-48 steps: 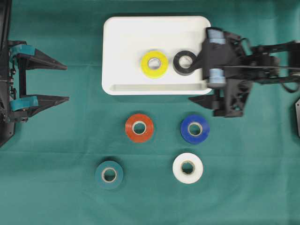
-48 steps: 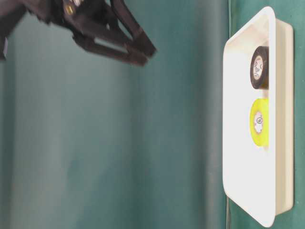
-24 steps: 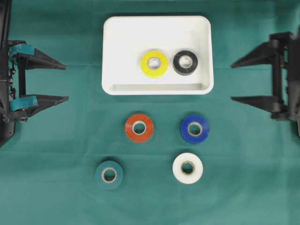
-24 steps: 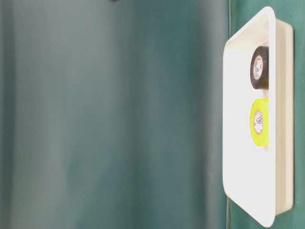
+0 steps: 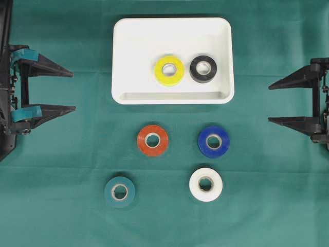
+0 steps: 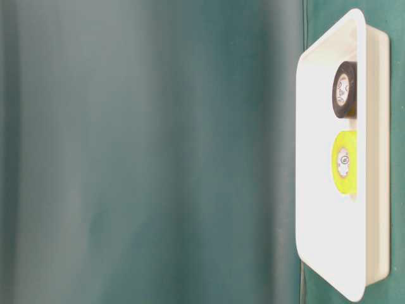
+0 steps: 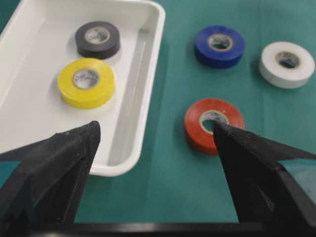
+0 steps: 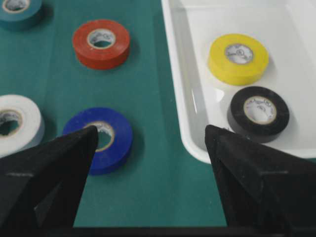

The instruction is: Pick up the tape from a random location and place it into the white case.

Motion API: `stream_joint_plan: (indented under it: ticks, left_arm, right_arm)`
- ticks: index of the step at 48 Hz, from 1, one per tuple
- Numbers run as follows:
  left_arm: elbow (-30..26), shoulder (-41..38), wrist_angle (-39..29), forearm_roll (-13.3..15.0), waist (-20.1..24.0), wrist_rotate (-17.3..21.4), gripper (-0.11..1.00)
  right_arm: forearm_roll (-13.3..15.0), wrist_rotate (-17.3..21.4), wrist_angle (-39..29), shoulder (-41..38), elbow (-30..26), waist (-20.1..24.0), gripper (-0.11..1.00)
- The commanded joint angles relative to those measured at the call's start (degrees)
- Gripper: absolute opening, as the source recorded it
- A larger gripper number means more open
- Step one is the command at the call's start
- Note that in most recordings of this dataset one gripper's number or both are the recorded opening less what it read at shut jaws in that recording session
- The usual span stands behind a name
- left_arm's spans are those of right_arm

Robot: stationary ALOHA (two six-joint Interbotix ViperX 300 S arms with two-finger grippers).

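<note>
The right claw [image 5: 272, 103] is sitting at the right edge of the green cloth [image 5: 267, 206] with its two fingers spread wide and nothing between them. The left claw [image 5: 72, 91] is sitting at the left edge, also spread wide and holding nothing. Between them, the white case [image 5: 139, 46] is lying flat on the cloth. A yellow tape [image 5: 169, 70] and a black tape [image 5: 203, 68] are lying side by side inside it. Below the case, a red tape [image 5: 152, 140], blue tape [image 5: 214, 141], white tape [image 5: 205, 184] and teal tape [image 5: 120, 192] are lying apart on the cloth.
</note>
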State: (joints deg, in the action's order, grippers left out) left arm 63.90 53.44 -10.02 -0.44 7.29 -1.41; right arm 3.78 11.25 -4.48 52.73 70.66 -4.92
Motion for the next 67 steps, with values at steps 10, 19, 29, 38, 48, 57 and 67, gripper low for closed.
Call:
stream_joint_plan:
  ticks: [10,19,29,38,48,57,67]
  left_arm:
    - [-0.53,-0.44,0.35,0.09,-0.26,0.00,0.96]
    - [-0.53,-0.53,0.44,0.09,-3.52,-0.09,0.96]
    - [-0.53,-0.53,0.53,0.35,-6.94,-0.09,0.96]
    - [-0.70,-0.97,1.23,0.35,-7.03,-0.09,0.96]
    - [-1.41,-5.45,8.53,0.35,-7.03,-0.09,0.96]
    - [-4.83,-13.54,13.18,0.35,-7.03,0.00,0.96]
    - [-12.30,-24.52,13.62,0.35,-6.33,0.00,0.96]
  right_arm:
    - [-0.18,0.09,0.88,-1.76,-1.32,-0.18,0.84]
    - [-0.18,0.09,-0.44,-1.67,-2.55,-0.18,0.84]
    - [-0.09,0.18,-0.70,-1.58,-2.81,-0.18,0.84]
    - [-0.18,0.09,-0.70,-1.58,-2.99,-0.18,0.84]
    - [-0.09,0.09,-0.62,-1.67,-3.25,-0.18,0.84]
    - [-0.18,0.09,-0.70,-1.76,-3.34,-0.18,0.84]
    - [-0.09,0.09,-0.70,-1.76,-3.25,-0.18,0.84]
